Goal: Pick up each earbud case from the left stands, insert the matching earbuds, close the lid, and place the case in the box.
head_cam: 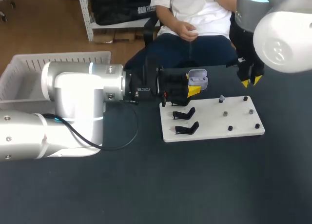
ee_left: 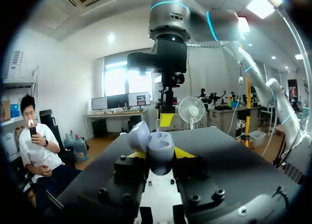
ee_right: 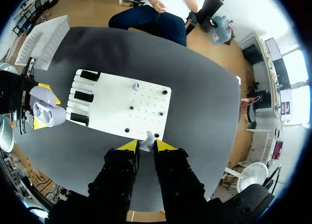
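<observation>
left gripper (ee_left: 160,153) clamped on open lavender earbud case (head_cam: 197,78), 11 o'clock corner of white board (head_cam: 209,117) | right gripper (head_cam: 251,81) pinching pale earbud (ee_right: 147,143), above board's 1 o'clock corner

A board (head_cam: 209,119) is set on the table (head_cam: 146,185), right of its middle, with stands (head_cam: 185,114) lined along its left edge. A box (head_cam: 29,68) is placed at the table's far left. A case (head_cam: 197,78) is held in the left gripper (head_cam: 192,90) above the board's rear left corner. An earbud (ee_right: 146,144) is held in the right gripper (head_cam: 251,81) above the board's right end.
</observation>
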You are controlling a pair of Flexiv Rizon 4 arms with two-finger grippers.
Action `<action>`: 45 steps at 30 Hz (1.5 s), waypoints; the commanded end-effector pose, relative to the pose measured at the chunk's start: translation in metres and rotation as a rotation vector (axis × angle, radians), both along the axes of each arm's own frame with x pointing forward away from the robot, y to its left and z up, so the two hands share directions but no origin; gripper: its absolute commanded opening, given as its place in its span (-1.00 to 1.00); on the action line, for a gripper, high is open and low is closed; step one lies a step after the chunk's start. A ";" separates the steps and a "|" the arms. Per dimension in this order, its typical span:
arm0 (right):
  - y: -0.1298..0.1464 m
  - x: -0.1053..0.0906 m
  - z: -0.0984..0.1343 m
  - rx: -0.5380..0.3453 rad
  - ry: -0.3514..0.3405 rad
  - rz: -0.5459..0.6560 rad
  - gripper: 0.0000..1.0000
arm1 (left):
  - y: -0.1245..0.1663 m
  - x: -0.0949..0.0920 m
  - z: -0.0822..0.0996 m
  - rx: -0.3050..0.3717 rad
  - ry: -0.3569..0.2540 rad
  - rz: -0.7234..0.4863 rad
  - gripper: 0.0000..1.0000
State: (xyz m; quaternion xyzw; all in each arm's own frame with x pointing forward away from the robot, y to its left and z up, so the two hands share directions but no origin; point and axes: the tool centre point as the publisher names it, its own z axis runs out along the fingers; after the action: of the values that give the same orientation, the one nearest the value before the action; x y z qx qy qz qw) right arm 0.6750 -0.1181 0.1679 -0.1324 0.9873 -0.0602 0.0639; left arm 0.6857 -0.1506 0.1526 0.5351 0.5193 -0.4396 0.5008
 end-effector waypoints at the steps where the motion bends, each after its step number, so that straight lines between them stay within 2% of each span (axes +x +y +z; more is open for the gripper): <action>1: -0.001 -0.002 0.000 0.000 -0.007 -0.002 -1.00 | 0.000 -0.003 -0.001 -0.006 -0.006 0.010 -1.00; 2: -0.001 0.001 -0.001 0.051 -0.014 -0.118 -1.00 | 0.000 -0.003 -0.001 -0.006 -0.006 0.010 -1.00; 3: -0.002 0.002 0.000 0.114 0.009 -0.262 -1.00 | 0.000 -0.003 -0.001 -0.006 -0.006 0.010 -1.00; 4: -0.002 0.002 0.000 0.087 0.020 -0.391 -1.00 | 0.000 -0.003 -0.001 -0.006 -0.006 0.010 -1.00; 5: -0.003 -0.001 0.001 0.016 0.048 -0.566 -1.00 | 0.000 -0.003 -0.001 -0.006 -0.006 0.010 -1.00; 6: -0.003 -0.004 0.001 0.005 0.069 -0.663 -1.00 | 0.000 -0.003 -0.001 -0.006 -0.006 0.010 -1.00; 7: -0.003 -0.008 0.004 0.053 0.047 -0.758 -1.00 | 0.000 -0.003 -0.001 -0.006 -0.006 0.010 -1.00; 10: 0.000 -0.015 0.007 0.115 0.014 -0.889 -1.00 | 0.000 -0.003 -0.001 -0.006 -0.006 0.010 -1.00; 12: 0.000 -0.019 0.006 0.094 0.011 -0.970 -1.00 | 0.000 -0.003 -0.001 -0.006 -0.006 0.010 -1.00; 14: -0.001 -0.023 0.002 0.137 0.018 -1.042 -1.00 | 0.000 -0.003 -0.001 -0.006 -0.006 0.010 -1.00; 16: 0.005 -0.029 0.005 0.112 0.008 -1.109 -1.00 | 0.000 -0.003 -0.001 -0.006 -0.006 0.010 -1.00; 18: 0.009 -0.033 0.006 0.149 0.008 -1.148 -1.00 | 0.000 -0.003 -0.001 -0.006 -0.006 0.010 -1.00; 19: 0.012 -0.034 0.007 0.165 0.001 -1.120 -1.00 | 0.000 -0.003 -0.001 -0.006 -0.006 0.010 -1.00; 36: 0.012 -0.034 0.007 0.165 0.001 -1.120 -1.00 | 0.000 -0.003 -0.001 -0.006 -0.006 0.010 -1.00; 38: 0.018 -0.030 0.008 0.165 -0.015 -1.139 -1.00 | 0.000 -0.003 -0.001 -0.006 -0.006 0.010 -1.00; 39: 0.021 -0.029 0.010 0.145 -0.032 -1.148 -1.00 | 0.000 -0.003 -0.001 -0.006 -0.006 0.010 -1.00; 41: 0.028 -0.028 0.016 0.186 -0.016 -1.159 -1.00 | 0.000 -0.003 -0.001 -0.006 -0.006 0.010 -1.00; 42: 0.031 -0.028 0.019 0.162 -0.039 -1.169 -1.00 | 0.000 -0.003 -0.001 -0.006 -0.006 0.010 -1.00; 45: 0.040 -0.029 0.035 0.201 -0.014 -1.188 -1.00 | 0.000 -0.003 -0.001 -0.006 -0.006 0.010 -1.00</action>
State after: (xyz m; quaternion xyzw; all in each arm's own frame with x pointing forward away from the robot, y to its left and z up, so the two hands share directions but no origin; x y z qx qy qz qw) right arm 0.6494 -0.0816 0.1897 0.4459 0.8941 0.0085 0.0405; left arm 0.6856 -0.1507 0.1527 0.5352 0.5192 -0.4396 0.5007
